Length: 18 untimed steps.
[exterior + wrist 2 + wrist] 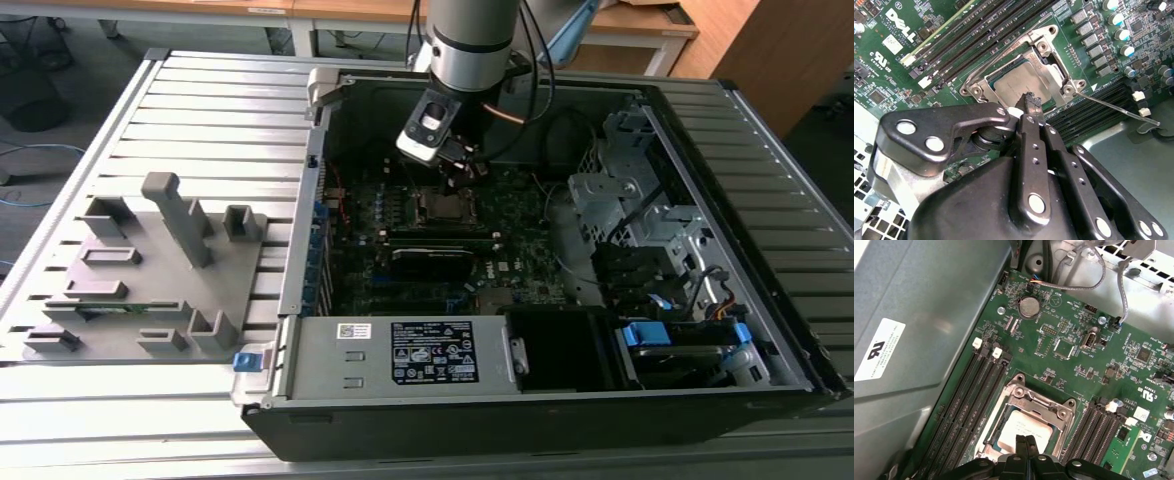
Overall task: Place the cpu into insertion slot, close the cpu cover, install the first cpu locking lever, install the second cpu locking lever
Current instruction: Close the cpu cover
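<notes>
The cpu (pixel 1014 82) (pixel 1021 429) lies flat in the insertion slot (pixel 445 206), its silver-grey top showing. The cpu cover (pixel 1051 44) (pixel 1040 403), a silver frame, lies down around it, and the chip shows through the cut-out. My gripper (pixel 1030 101) (pixel 1025 442) (pixel 454 176) hangs just above the chip's edge, fingers shut together with nothing between them. One thin locking lever (pixel 1119 109) sticks out sideways from a corner of the cover, away from the socket. Where the other lever stands I cannot tell.
The board sits deep inside an open computer case (pixel 747 130). Rows of memory slots (pixel 971 405) (pixel 984 35) flank the socket. Cables (pixel 1089 275) run near the case wall. A grey fixture block (pixel 160 260) stands outside the case on the exterior view's left.
</notes>
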### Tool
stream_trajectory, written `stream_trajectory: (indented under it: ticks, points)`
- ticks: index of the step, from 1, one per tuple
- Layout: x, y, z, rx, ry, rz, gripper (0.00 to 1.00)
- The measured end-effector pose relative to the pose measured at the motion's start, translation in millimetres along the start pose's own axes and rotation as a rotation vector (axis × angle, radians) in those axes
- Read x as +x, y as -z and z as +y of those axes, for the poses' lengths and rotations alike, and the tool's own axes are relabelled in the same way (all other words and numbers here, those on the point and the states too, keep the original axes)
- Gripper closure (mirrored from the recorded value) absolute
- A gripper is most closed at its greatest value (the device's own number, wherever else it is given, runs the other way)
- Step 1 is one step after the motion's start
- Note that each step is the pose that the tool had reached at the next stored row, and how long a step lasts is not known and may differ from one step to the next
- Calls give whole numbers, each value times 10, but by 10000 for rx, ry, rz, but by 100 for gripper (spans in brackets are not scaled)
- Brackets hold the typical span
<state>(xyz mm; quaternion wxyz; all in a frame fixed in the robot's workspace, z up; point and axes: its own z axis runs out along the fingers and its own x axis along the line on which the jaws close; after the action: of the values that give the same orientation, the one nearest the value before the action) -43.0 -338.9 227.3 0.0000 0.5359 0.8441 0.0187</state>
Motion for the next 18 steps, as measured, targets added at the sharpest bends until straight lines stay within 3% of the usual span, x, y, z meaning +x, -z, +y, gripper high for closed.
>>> stream_trajectory:
  ticks: [18]
  points:
    - [0, 0, 0, 6, 302, 10, 89]
